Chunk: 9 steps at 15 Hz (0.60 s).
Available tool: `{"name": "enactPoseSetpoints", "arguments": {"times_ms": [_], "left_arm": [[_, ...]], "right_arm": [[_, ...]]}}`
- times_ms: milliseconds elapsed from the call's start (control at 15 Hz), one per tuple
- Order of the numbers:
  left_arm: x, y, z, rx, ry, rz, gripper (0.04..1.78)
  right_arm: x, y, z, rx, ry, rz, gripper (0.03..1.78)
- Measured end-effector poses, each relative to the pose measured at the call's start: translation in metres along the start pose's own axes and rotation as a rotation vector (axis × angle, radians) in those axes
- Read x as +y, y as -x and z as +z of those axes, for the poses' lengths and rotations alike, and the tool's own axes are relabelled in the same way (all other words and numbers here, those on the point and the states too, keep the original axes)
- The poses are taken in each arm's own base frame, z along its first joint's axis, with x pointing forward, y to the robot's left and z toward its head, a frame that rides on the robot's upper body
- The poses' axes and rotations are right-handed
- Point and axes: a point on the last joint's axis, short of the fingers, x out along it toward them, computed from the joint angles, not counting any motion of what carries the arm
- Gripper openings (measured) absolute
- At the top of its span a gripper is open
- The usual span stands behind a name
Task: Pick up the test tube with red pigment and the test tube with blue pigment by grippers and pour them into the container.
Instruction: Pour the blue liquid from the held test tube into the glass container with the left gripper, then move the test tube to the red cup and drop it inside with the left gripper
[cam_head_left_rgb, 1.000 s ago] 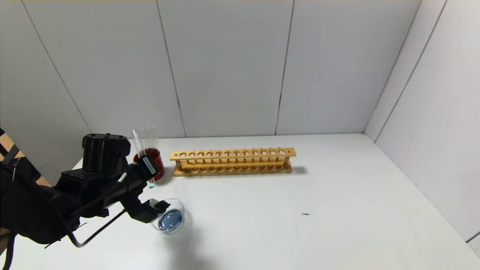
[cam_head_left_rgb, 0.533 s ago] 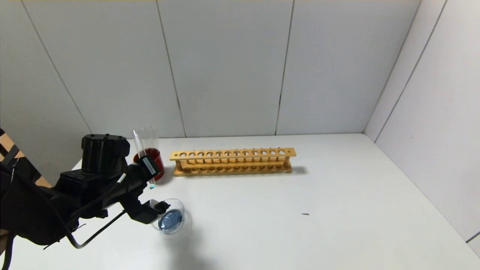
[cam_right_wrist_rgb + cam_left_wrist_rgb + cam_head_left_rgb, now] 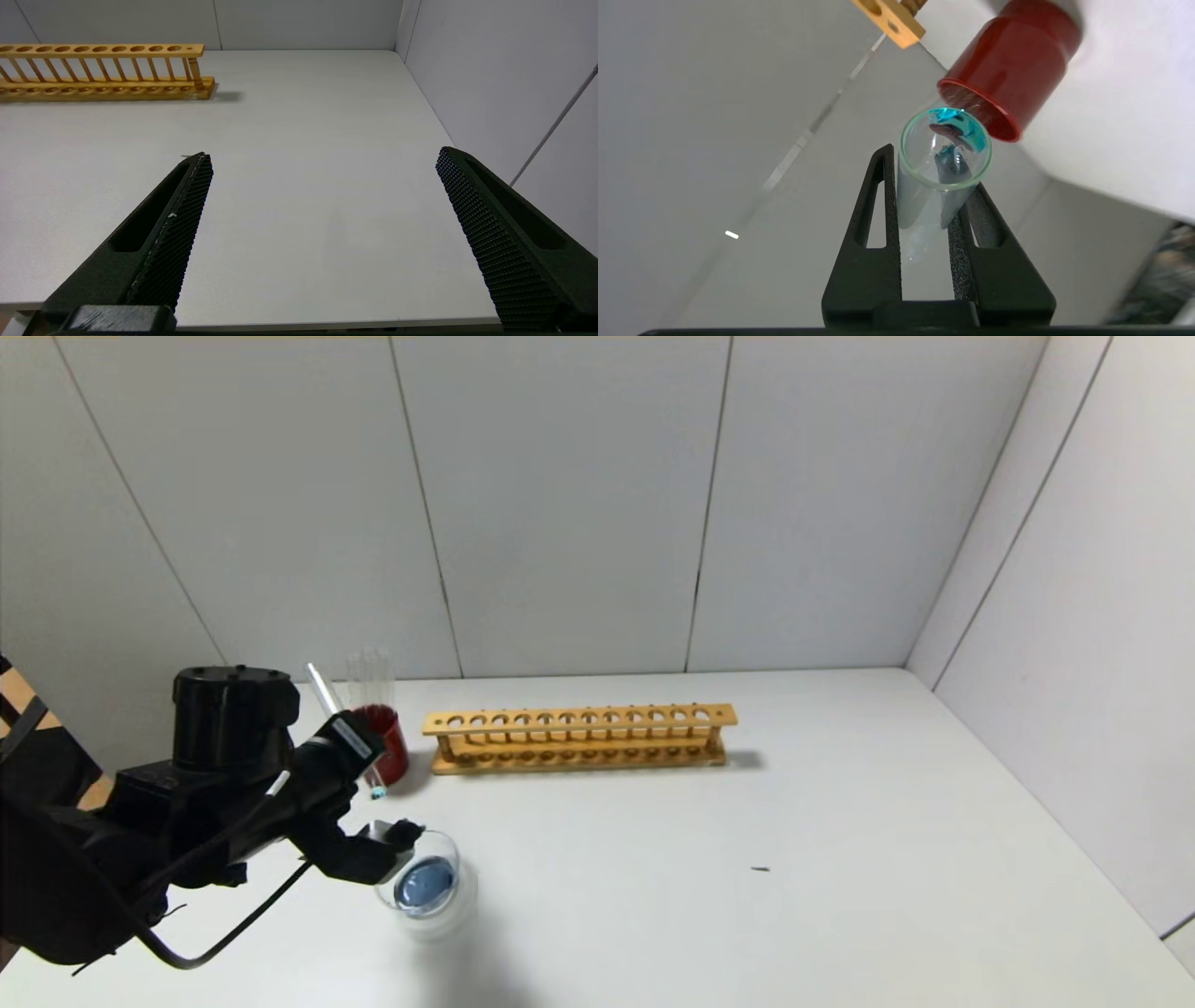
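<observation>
The left pincer [image 3: 924, 205] is closed around the test tube with blue pigment [image 3: 941, 179], its two black fingers [image 3: 878, 224] pressing the glass on either side. In the left wrist view the tube's open mouth faces the camera, and a little teal liquid clings inside near the mouth. In the head view the tube [image 3: 347, 728] is tilted, its rounded end up and to the left, its open mouth with a speck of teal pointing down and to the right. The left pincer [image 3: 359, 784] hangs at the left of the white surface [image 3: 747, 821], just beside and above the container [image 3: 425, 882], a low clear glass dish holding a pool of dark blue liquid. Whether the pincer touches the dish rim is hard to tell.

Just behind the pincer stands a dark red cup [image 3: 387, 747] with a few clear tubes in it. To its right, farther back, lies a long wooden tube rack [image 3: 579, 737].

The right pincer [image 3: 322, 186] is wide open, holding nothing, above the near right part of the surface [image 3: 303, 140], well apart from the rack [image 3: 103, 70].
</observation>
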Motion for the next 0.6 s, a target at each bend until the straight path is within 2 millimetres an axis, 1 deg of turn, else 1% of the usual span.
{"name": "enactPoseSetpoints", "arguments": {"times_ms": [67,200,400,533,600], "left_arm": [[-0.001,0.008,-0.001,0.01,0.105,0.004,0.33],[-0.003,0.029,-0.005,0.048,0.345,0.023,0.33],[-0.007,0.063,-0.013,0.182,0.741,0.054,0.33],[-0.011,0.078,-0.015,0.222,1.002,0.08,0.33],[-0.01,0.081,-0.016,0.225,1.12,0.1,0.33]], "right_arm": [[0.0,0.0,0.0,0.0,0.0,0.0,1.75],[0.0,0.0,0.0,0.0,0.0,0.0,1.75],[0.0,0.0,0.0,0.0,0.0,0.0,1.75],[0.0,0.0,0.0,0.0,0.0,0.0,1.75],[0.0,0.0,0.0,0.0,0.0,0.0,1.75]]}}
